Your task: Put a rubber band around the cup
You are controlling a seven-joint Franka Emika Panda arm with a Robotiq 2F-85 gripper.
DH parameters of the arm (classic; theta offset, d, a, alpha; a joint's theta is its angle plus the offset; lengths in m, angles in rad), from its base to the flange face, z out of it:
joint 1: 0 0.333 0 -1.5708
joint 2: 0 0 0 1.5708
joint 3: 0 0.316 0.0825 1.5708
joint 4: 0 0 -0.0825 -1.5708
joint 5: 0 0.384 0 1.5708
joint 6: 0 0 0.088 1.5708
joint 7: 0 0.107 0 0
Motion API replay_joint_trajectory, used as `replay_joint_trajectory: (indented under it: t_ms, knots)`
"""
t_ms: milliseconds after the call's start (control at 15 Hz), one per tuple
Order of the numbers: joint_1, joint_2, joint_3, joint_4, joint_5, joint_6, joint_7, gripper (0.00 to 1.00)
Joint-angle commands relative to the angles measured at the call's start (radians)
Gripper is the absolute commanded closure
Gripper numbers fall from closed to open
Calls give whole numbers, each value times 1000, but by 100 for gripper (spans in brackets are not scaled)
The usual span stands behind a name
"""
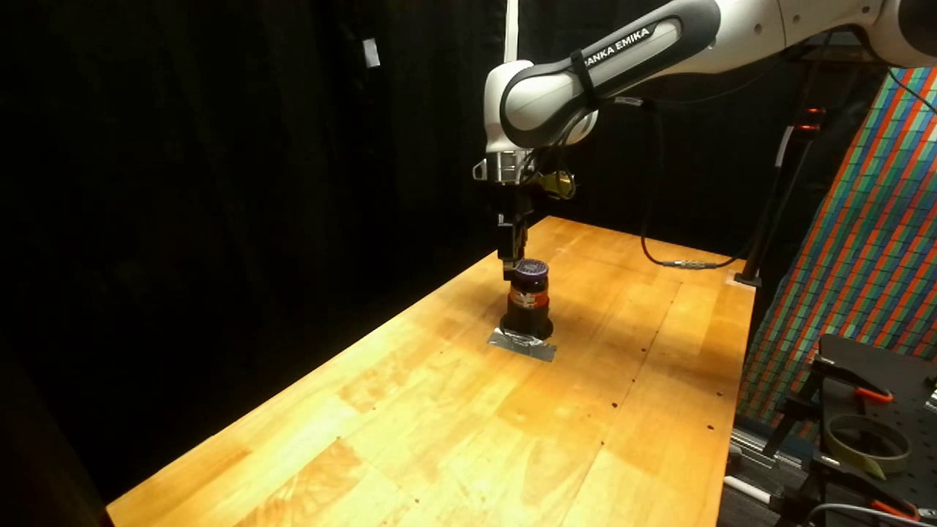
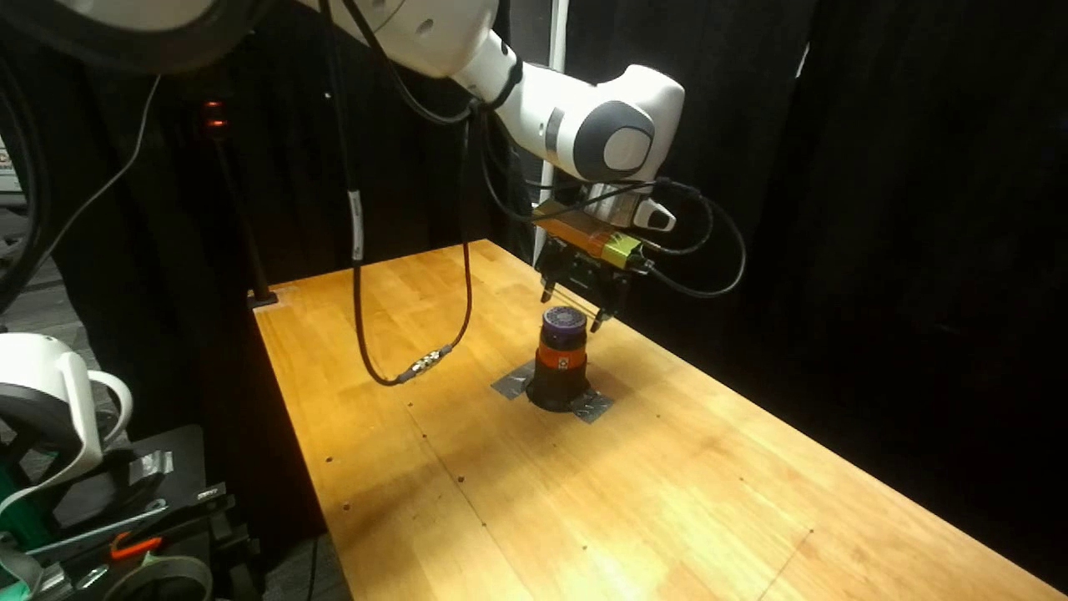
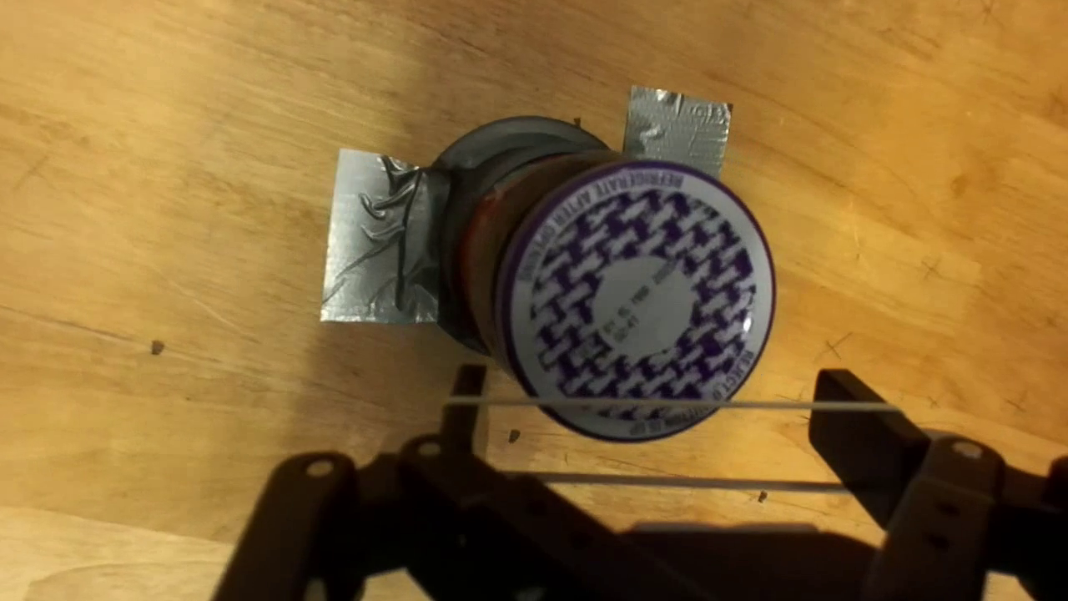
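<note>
Tabletop, pale wooden planks [image 2: 667, 476], both long edges showing in both exterior views. At left in an exterior view, inside the edge, a looped black cable [image 2: 360, 305] with metal connector [image 2: 424, 362]. Next, one strip of wrinkled silver tape [image 2: 511, 381] at a round black base [image 2: 555, 394]. Upright in the base, well apart from both long edges: one small dark brown cylindrical cup [image 2: 564, 341], orange-red label [image 2: 561, 359], purple lid [image 2: 565, 320]. Right of the base, a second silver strip [image 2: 593, 407]. Behind the lid, one black two-finger gripper [image 2: 571, 309], fingers spread wide, holding a thin pale rubber band [image 3: 776, 406] stretched between them. Widest room: the wood running from the base towards the camera.

Wrist view only: lettering on the lid. Clearer there too: two strands of the band, one crossing over the lid near its rim, the other passing beside it. Contact with the lid cannot be told. In an exterior view, a multicoloured striped sheet [image 1: 842, 249] shows beyond the right-hand edge, and the gripper stands edge-on, its spread hidden.
</note>
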Motion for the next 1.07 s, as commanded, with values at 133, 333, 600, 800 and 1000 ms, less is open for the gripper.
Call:
replay_joint_trajectory:
  t_ms: [133,333,600,800,1000]
  knots:
    - [36,67,-20,95,-43,-71,83,0]
    - [66,47,-54,63,-110,-95,156,0]
    - [99,-12,-87,-43,-199,-128,228,0]
    - [96,-97,-85,-192,-228,-53,238,0]
    - [85,-176,-81,-320,-244,29,239,0]
